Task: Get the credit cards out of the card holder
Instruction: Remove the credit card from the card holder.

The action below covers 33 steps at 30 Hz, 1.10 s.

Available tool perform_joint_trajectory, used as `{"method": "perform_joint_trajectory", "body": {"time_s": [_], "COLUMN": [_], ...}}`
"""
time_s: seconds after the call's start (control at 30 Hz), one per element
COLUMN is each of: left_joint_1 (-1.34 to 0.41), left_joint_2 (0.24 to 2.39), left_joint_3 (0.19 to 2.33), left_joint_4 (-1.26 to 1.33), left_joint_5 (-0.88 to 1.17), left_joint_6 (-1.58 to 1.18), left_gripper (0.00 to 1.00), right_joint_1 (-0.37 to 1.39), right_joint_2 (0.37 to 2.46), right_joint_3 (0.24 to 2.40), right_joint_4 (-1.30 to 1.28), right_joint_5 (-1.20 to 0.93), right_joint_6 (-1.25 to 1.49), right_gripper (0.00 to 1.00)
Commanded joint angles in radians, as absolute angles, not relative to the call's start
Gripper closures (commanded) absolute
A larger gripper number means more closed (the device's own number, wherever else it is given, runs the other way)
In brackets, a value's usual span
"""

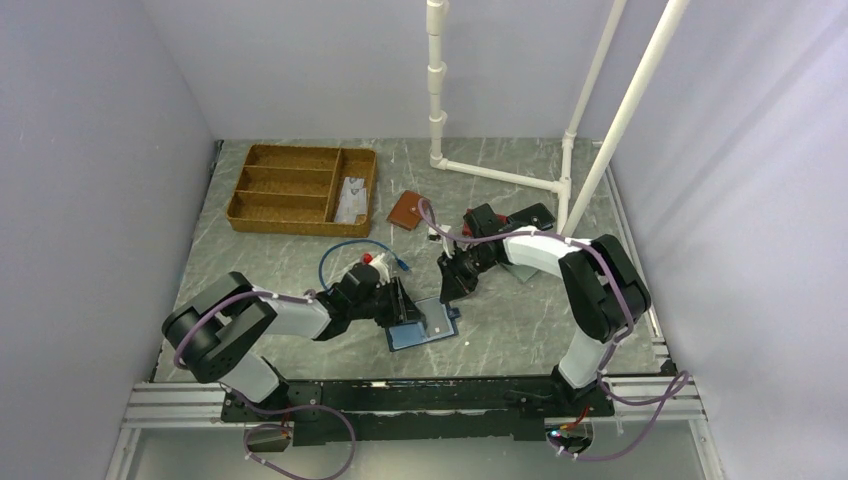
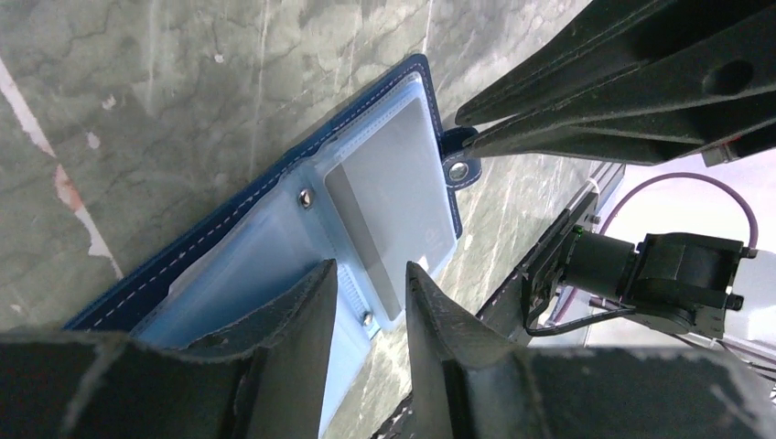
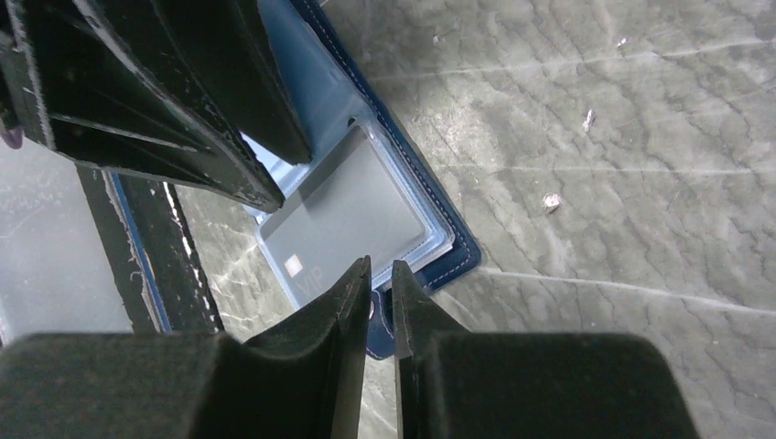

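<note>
Card holder lies open flat on the bench, grey credit card not out yet. Left hand half open at its edge; right hand slightly open at the snap tab (looks like), so extraction's barely started.

open card holder on table, pincers flanking

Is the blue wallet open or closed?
Open. The card holder lies spread flat on the table, its light blue inside facing up with a grey card showing.
</note>
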<state>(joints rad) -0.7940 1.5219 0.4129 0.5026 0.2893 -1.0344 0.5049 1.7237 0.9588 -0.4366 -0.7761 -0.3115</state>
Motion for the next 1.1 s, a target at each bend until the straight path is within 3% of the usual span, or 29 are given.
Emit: {"method": "perform_joint_trajectory", "body": {"time_s": [0.0, 0.17, 1.07], "left_joint_1": [-0.801, -0.804, -0.813], "left_joint_2": [1.55, 1.565, 1.58], "left_joint_3": [0.459, 0.461, 0.469], "left_joint_4": [0.485, 0.458, 0.413], "left_joint_5": [0.272, 0.255, 0.228], "left_joint_6": [-1.034, -1.047, -1.049], "left_gripper": [0.65, 0.78, 0.84], "right_joint_1": [0.509, 0.508, 0.512], "right_joint_2": [1.744, 1.763, 1.812], "right_joint_3": [1.007, 1.017, 1.055], "right_joint_4": [-0.45, -0.453, -0.488], "right_joint_5": [-0.832, -0.842, -0.787], "right_joint_6": [-0.293, -0.275, -0.265], "right_gripper": [0.83, 0.81, 0.69]}}
